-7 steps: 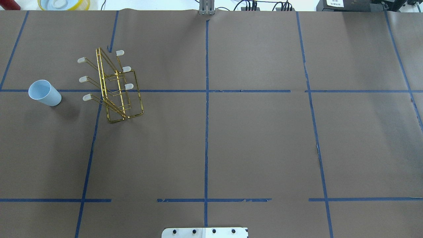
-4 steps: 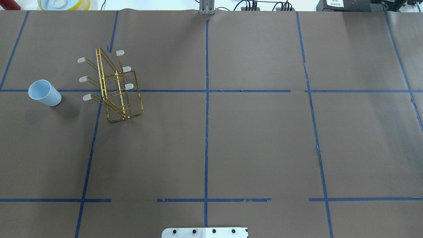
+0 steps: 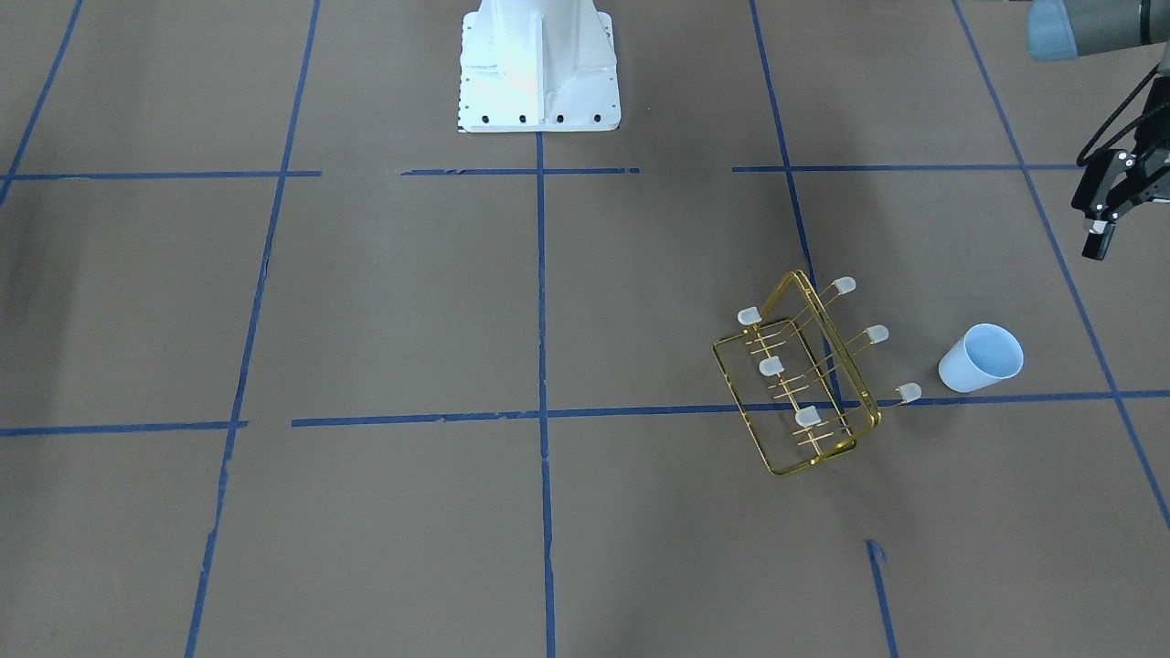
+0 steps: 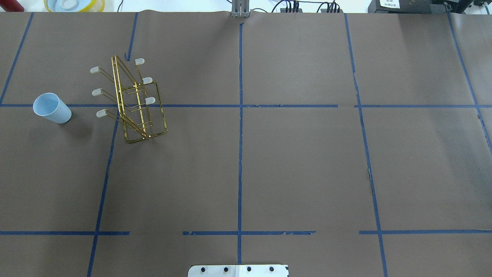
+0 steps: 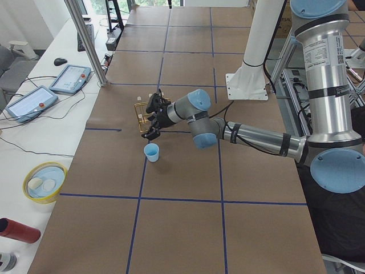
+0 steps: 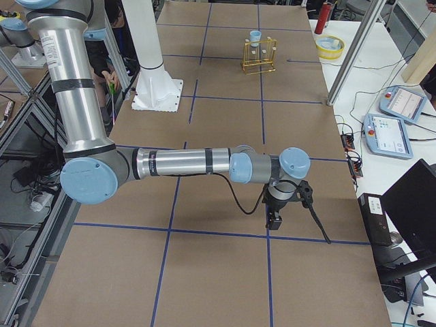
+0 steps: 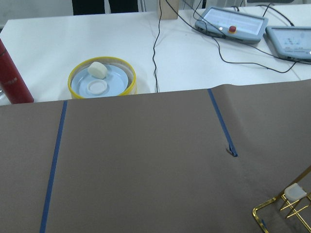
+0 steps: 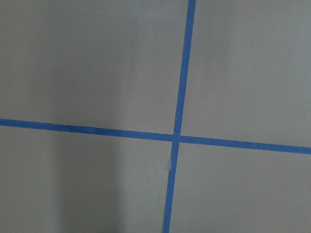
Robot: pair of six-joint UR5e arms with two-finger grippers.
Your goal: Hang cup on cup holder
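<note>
Two claws, one cup, and nothing hung yet. The cup (image 4: 52,108) stands upright, mouth up, on the counter (image 4: 292,165) on my left side. It is near the cup holder (image 4: 132,103) but apart from it, and none of the holder's white-capped prongs carries anything. My left claw (image 5: 150,119) hangs above the counter close to both, empty. Its fingers look spread, though the front view cuts one off at the edge. My right claw (image 6: 276,222) hovers low over bare counter well away on the other side, and it is spread. I judge this to be the reach toward the cup. Next, the left claw should come down around the cup's smooth, tapered wall, pinch gently, lift, turn the mouth down and slide it over a prong.
</note>
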